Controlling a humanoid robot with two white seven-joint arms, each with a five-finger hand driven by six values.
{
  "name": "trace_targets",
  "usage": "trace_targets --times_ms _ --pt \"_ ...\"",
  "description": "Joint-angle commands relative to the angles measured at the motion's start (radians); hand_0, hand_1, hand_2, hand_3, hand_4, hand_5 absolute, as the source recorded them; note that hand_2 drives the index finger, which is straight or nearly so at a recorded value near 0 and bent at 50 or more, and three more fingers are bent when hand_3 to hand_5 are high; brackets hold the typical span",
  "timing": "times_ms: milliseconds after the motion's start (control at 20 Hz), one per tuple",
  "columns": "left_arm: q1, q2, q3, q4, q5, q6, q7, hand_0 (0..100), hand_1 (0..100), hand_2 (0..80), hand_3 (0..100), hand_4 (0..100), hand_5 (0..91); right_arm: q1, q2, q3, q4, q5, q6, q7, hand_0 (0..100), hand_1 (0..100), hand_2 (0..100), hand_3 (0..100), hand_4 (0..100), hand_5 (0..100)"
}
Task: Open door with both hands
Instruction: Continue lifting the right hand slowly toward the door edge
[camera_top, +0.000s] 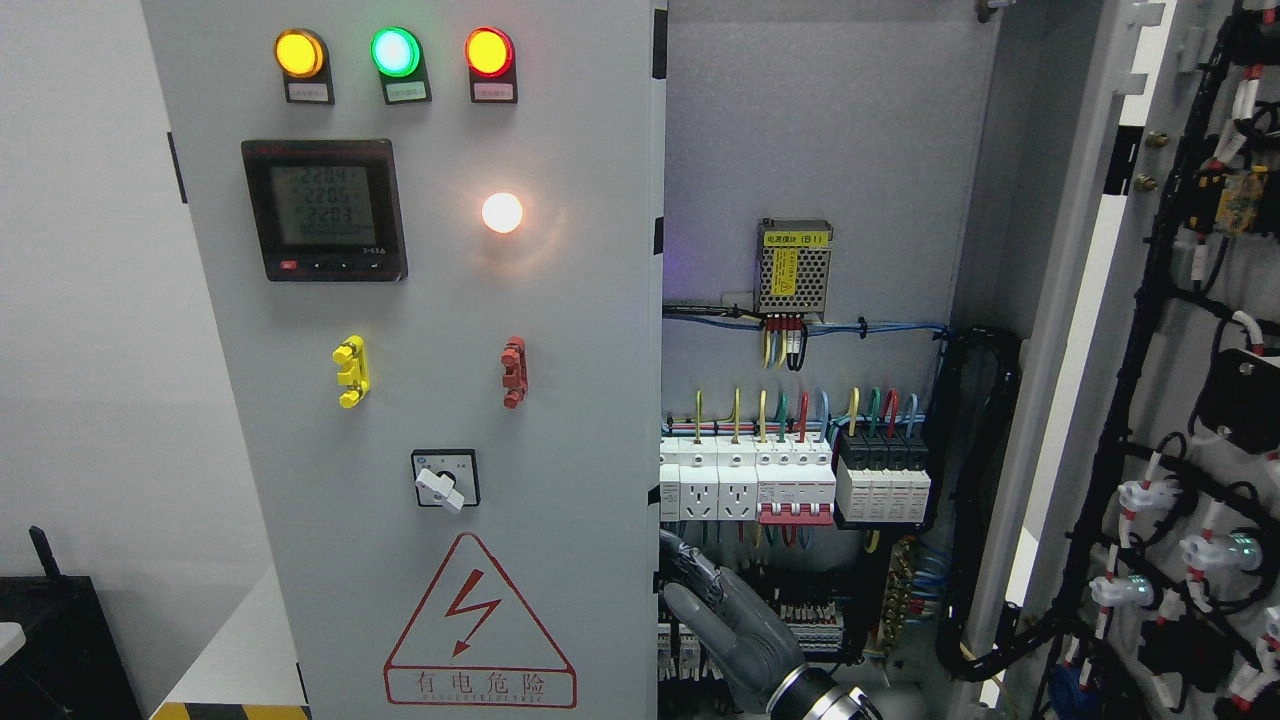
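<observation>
A: What writing shows on the pale grey metal left door (560, 400)?

B: A red warning triangle (478, 622) low on it, with a lightning bolt and the characters 有电危险. Above that sit a white rotary switch (445, 480), a yellow clip and a red clip, a black digital meter (324, 209) showing rows of digits, and three round lamps (394, 52) at the top: amber, green, red. Their small labels are too small to read.

A: And the other door?

B: The right door (1190, 380) stands swung wide, its wired back showing. Inside the cabinet, right of the left door, a perforated metal power supply (794, 266) carries a yellow label ending "(B1)". Below it runs one row of white breakers (745, 480).

A: The hand?

B: One grey robot hand (730, 620) rises from the bottom edge beside the left door's right edge, fingers extended and loose, holding nothing. It is the right hand.
</observation>
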Motion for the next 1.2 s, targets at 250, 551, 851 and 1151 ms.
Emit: trace_targets --times_ms 250,551,851,1151 --pt "0.0 -0.034 -0.001 0.0 0.0 0.001 0.001 12 39 0.0 0 0 0.0 -0.013 0.003 0.0 0.022 -0.001 0.002 0.002 12 39 0 0 0 0" --pt "0.0 -0.034 -0.001 0.0 0.0 0.001 0.001 12 39 0.0 0 0 0.0 -0.013 0.004 0.002 0.021 -0.029 0.006 0.021 12 39 0 0 0 0" --pt "0.0 -0.034 -0.001 0.0 0.0 0.001 0.001 12 39 0.0 0 0 0.0 -0.021 0.006 0.003 0.021 -0.029 0.006 0.022 12 39 0 0 0 0" --pt "0.0 -0.034 -0.001 0.0 0.0 0.001 0.001 12 39 0.0 0 0 0.0 -0.024 0.007 0.003 0.021 -0.03 0.008 0.042 12 39 0 0 0 0"
